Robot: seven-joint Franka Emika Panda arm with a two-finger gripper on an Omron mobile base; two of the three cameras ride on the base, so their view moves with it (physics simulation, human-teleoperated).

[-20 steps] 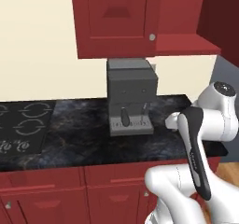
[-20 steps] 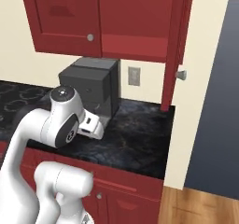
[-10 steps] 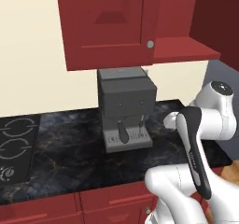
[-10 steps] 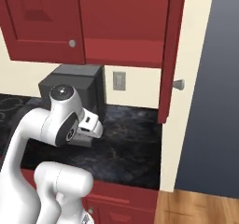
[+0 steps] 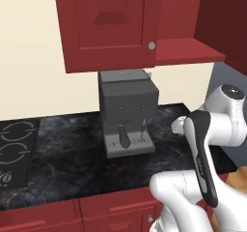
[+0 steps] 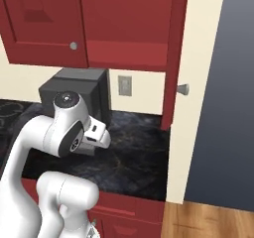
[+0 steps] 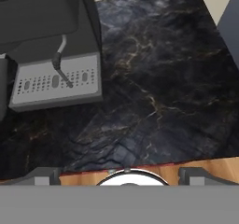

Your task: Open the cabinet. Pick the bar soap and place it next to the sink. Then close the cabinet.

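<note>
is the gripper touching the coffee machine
Apart. In the hand view the gripper hangs open above bare black counter, with the coffee machine off to one side, well clear of both fingertips.

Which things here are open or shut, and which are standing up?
Dark red left wall cabinet door with a round silver knob: shut.
Dark red right wall cabinet door: swung open, red shelf showing.
Grey boxy coffee machine: upright on the black marble counter.
Robot's two-finger gripper: open, holding nothing.
</note>
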